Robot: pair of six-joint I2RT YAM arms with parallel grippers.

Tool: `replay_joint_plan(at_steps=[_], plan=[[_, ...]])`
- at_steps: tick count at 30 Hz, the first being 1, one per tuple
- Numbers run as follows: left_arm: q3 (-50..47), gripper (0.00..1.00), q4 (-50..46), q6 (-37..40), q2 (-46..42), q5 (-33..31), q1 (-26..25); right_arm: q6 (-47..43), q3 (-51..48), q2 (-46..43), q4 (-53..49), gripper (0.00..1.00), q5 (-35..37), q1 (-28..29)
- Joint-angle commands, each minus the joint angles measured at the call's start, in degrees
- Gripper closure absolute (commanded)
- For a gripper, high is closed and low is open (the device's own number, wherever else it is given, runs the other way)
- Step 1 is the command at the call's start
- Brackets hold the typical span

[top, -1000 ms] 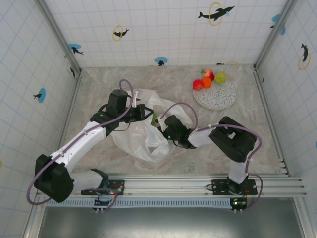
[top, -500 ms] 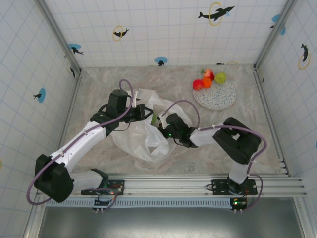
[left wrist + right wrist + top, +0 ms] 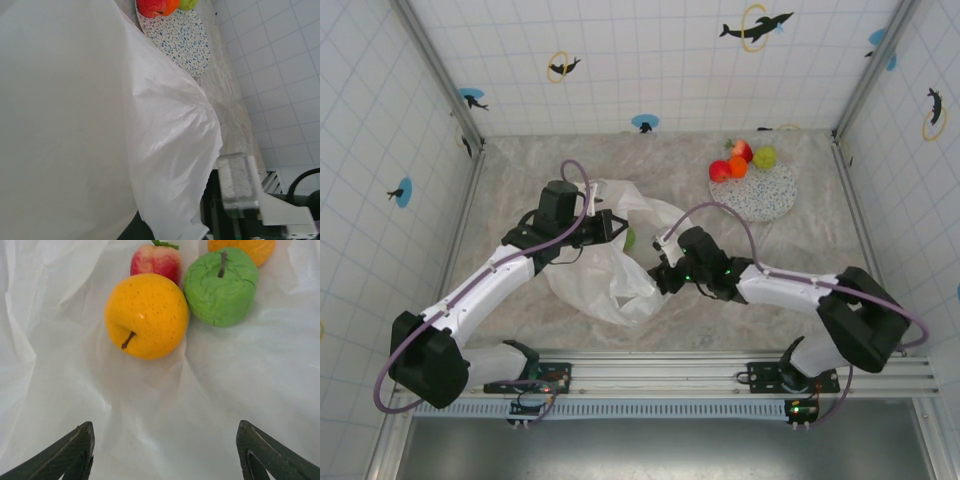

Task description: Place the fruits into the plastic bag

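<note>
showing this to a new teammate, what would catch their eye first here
The big white bag mid-table, its rim pinched by the left gripper. Inside lie yellow, green, red and orange fruits, the open right gripper hovering over them. Other fruits cluster at the speckled plate's far edge, back right.

Some fruits (image 3: 146,316) inside plastic bag (image 3: 150,415)

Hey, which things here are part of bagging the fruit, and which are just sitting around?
Job: plastic bag; bagged fruits; four loose fruits, back right.
Lying about: speckled plate; dolphin wall stickers.
</note>
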Motion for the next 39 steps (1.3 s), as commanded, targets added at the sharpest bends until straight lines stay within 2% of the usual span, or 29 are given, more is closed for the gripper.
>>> replay_joint_plan(at_steps=[1, 6, 12, 21, 26, 30, 39], plan=[[0.22, 1.00, -0.16, 1.33, 0.38, -0.42, 0.34, -3.77, -0.71, -5.50, -9.50, 0.26, 0.24, -1.47], [0.09, 1.00, 0.16, 1.42, 0.76, -0.30, 0.34, -5.06, 1.72, -11.54, -16.90, 0.27, -2.62, -4.33], [0.35, 1.00, 0.35, 1.16, 1.53, -0.11, 0.35, -3.72, 5.14, -17.05, -18.85, 0.27, -8.03, -7.92], [0.71, 1.00, 1.04, 0.19, 1.94, -0.02, 0.34, 0.45, 11.38, -19.46, -17.57, 0.26, -7.63, -22.21], [1.02, 1.00, 2.02, -1.41, 2.28, 0.23, 0.36, 1.61, 15.25, -14.66, -17.55, 0.24, 2.12, -27.30], [0.88, 1.00, 2.42, -2.04, 2.24, -0.08, 0.34, 3.26, 17.30, -8.13, -16.02, 0.22, 9.02, -29.29], [1.41, 1.00, 2.28, -2.95, 2.41, -0.87, 0.34, 3.43, 28.22, 12.37, -13.46, 0.22, 14.48, -31.69]])
